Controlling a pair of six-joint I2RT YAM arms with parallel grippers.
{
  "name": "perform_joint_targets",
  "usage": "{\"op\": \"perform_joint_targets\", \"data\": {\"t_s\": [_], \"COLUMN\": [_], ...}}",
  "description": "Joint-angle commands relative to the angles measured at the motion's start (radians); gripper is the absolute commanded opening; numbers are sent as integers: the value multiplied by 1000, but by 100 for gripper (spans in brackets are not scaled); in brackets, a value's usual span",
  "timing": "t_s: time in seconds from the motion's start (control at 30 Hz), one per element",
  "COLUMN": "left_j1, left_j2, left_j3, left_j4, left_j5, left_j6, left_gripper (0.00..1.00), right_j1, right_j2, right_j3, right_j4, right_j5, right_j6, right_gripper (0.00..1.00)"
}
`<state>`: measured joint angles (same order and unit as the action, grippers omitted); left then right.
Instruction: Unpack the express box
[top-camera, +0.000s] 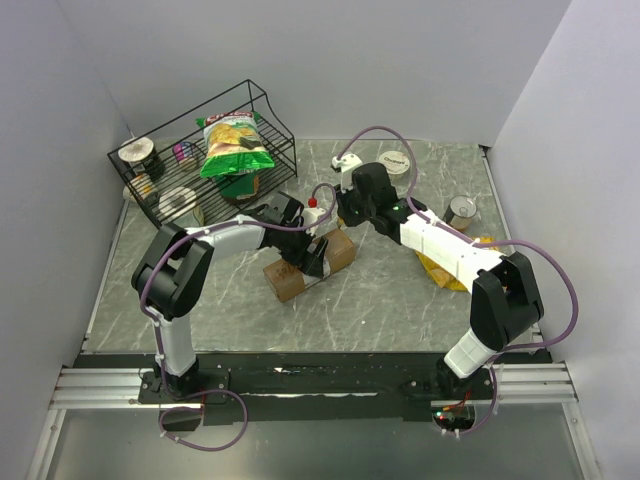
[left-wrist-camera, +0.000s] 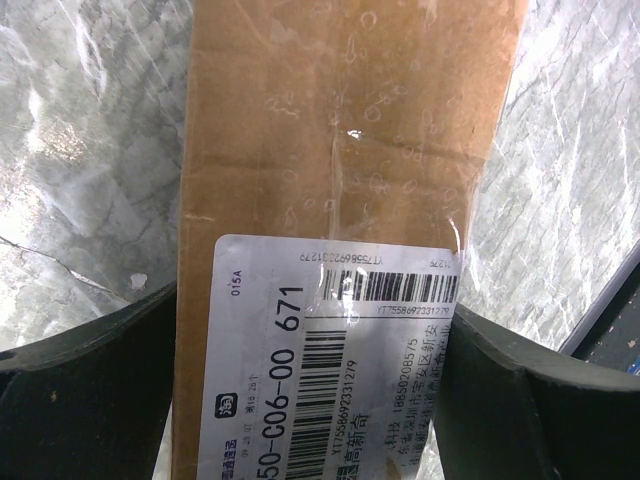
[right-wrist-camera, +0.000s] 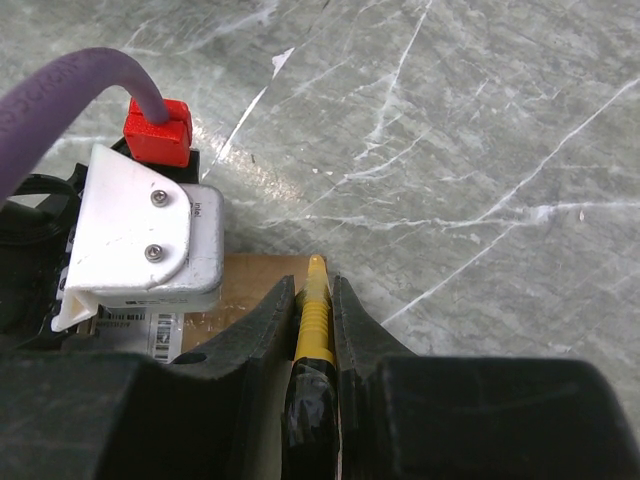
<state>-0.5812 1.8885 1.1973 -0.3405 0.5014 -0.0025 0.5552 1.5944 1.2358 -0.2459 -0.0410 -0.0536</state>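
Brown cardboard, just one carton here: the express box (top-camera: 340, 250) lies at an angle in the middle of the table (top-camera: 380, 300), white label facing up. Both arms are on it. Left gripper (left-wrist-camera: 318, 300) is spread wide across the box's width, one finger (left-wrist-camera: 90, 390) snug against each long side, so it looks clamped on. Right gripper (right-wrist-camera: 313, 295) is nearly closed and pinching a single yellow tool (right-wrist-camera: 314, 320) with a black handle, tip poking out just over the cardboard's edge. Elsewhere: one wire basket (top-camera: 275, 115) in the far left corner with one chip bag (top-camera: 235, 145) leaning in it, and one open tin (top-camera: 462, 210) near the right edge.
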Motion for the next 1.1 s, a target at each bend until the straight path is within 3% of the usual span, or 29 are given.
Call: {"op": "perform_joint_targets", "data": {"t_s": [0.0,0.3,1.07], "left_j1": [-9,-9,-8], "left_j2": [90,96,92], "left_j3": [-35,-38,-42], "left_j4": [-55,-55,-55], "left_j5": [8,5,0], "left_j6": [-19,-16,-16], "left_gripper": [89,89,89], "right_j1": [12,9,12], "right_j2": [-7,-31,22], "right_j3": [-4,13,30], "right_j4": [23,59,34], "right_j5": [23,82,21], "right_j6": [-20,-51,-20], "right_gripper": [0,0,0]}}
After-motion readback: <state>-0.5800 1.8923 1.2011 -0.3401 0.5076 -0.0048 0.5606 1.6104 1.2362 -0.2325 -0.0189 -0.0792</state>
